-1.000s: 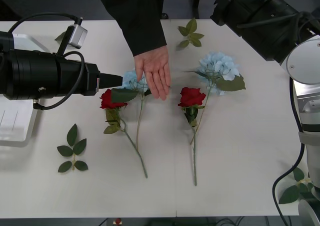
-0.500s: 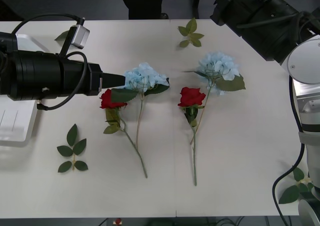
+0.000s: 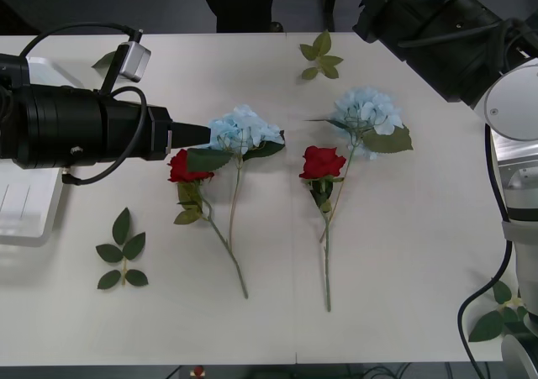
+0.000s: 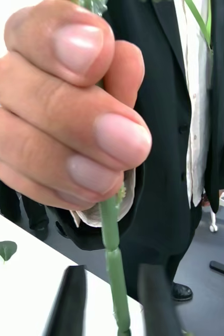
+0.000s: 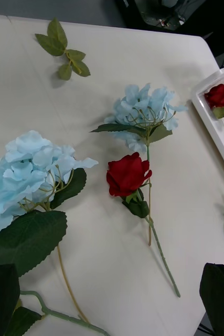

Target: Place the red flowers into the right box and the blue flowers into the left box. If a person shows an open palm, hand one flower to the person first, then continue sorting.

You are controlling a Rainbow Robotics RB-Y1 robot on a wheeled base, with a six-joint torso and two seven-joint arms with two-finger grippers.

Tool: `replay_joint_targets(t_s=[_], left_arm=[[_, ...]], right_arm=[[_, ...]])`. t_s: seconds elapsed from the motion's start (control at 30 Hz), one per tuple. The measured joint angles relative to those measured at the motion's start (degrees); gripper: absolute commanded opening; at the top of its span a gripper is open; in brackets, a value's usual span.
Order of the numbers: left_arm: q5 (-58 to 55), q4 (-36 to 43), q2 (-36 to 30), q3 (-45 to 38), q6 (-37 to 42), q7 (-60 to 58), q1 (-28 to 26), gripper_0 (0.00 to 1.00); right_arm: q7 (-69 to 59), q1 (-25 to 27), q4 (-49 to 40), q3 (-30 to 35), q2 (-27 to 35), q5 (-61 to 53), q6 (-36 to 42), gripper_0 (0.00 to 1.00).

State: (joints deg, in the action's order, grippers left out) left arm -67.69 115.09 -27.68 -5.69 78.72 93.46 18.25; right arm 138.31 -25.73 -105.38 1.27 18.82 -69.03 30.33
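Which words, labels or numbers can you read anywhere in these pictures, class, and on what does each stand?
"RB-Y1": white lettering, seen upside down and partly cut off, on the black housing of the right arm in the front view.
Nothing else reads: the flowers, the table and the left arm bear no legible text.

We cannot see the head of the flower stem [image 4: 114,262]: the person's hand [image 4: 64,115] covers its upper length. At the front view's left edge, the left arm hides much of the left box [image 3: 25,211]. The right box [image 5: 216,131] is cut by the frame's right edge.
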Motion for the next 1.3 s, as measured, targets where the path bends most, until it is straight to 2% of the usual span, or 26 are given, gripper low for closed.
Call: replay_joint_targets(t_s=[0.43,0.6,0.87,1.03,1.3], left_arm=[[-0.02,0.00,0.00,-0.01,0.00,0.00,0.00,1.00],[-0.06,0.00,0.00,-0.02,0.00,0.00,0.00,1.00],[-0.03,0.01,0.00,-0.07,0.00,0.00,0.00,1.00],[4.93,0.50,0.00,-0.08,0.00,-0.03,-0.86,1.00],[12.94,2.39,0.00,-0.22,0.00,-1.47,-7.22,1.00]], right_arm=[[1.69,0.75,0.00,0.02,0.16,-4.40,1.10,1.00],[2.71,2.61,-0.14,2.53,0.80,-5.98,9.55,1.00],[2.00,6.97,-0.41,12.60,1.30,-5.22,28.75,1.00],[-12.19,8.56,-0.42,15.46,1.44,1.17,37.80,1.00],[-35.65,8.71,-0.45,13.74,4.32,15.57,47.18,1.00]])
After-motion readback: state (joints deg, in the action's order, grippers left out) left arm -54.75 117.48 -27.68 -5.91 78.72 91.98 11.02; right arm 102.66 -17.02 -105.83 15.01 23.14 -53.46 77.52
